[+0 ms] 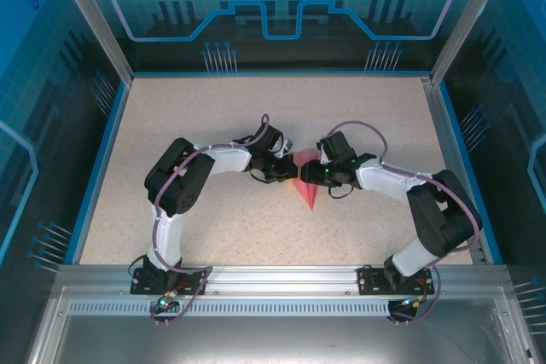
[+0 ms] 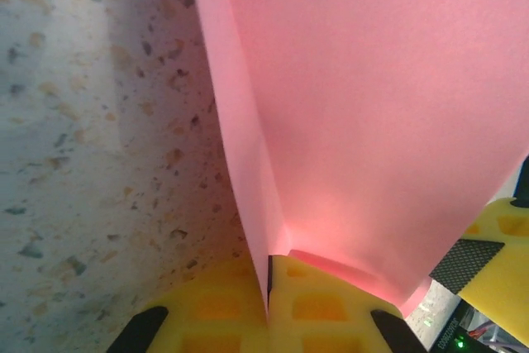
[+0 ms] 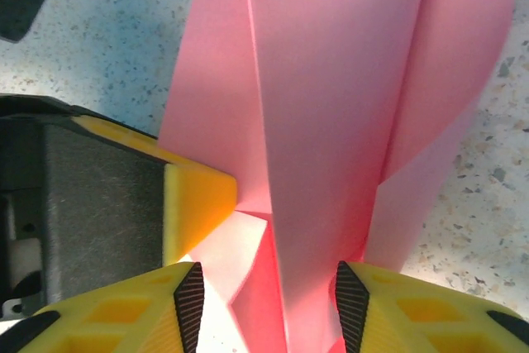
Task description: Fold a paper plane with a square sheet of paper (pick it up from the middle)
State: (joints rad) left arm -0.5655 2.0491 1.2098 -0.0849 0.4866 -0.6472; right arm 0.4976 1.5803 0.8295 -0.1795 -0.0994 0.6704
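Note:
The pink-red paper [image 1: 306, 185] is folded into a narrow pointed dart, its tip toward the table's near side, and is held just above the table's middle between both grippers. My left gripper [image 1: 287, 168] is shut on one flap: its yellow pads [image 2: 223, 307] pinch a thin edge of the paper [image 2: 372, 105]. My right gripper [image 1: 318, 173] stands open, its ribbed fingertips [image 3: 188, 299] on either side of upright folded layers of the paper [image 3: 331, 105] without pressing them. The left gripper's yellow finger [image 3: 194, 196] touches the paper's left side in the right wrist view.
The speckled beige tabletop [image 1: 196, 108] is ringed by a blue border and aluminium frame posts [image 1: 94, 19]. Both arm bases are bolted to the near rail [image 1: 273, 274]. The right gripper's yellow finger [image 2: 496, 237] shows at the edge of the left wrist view.

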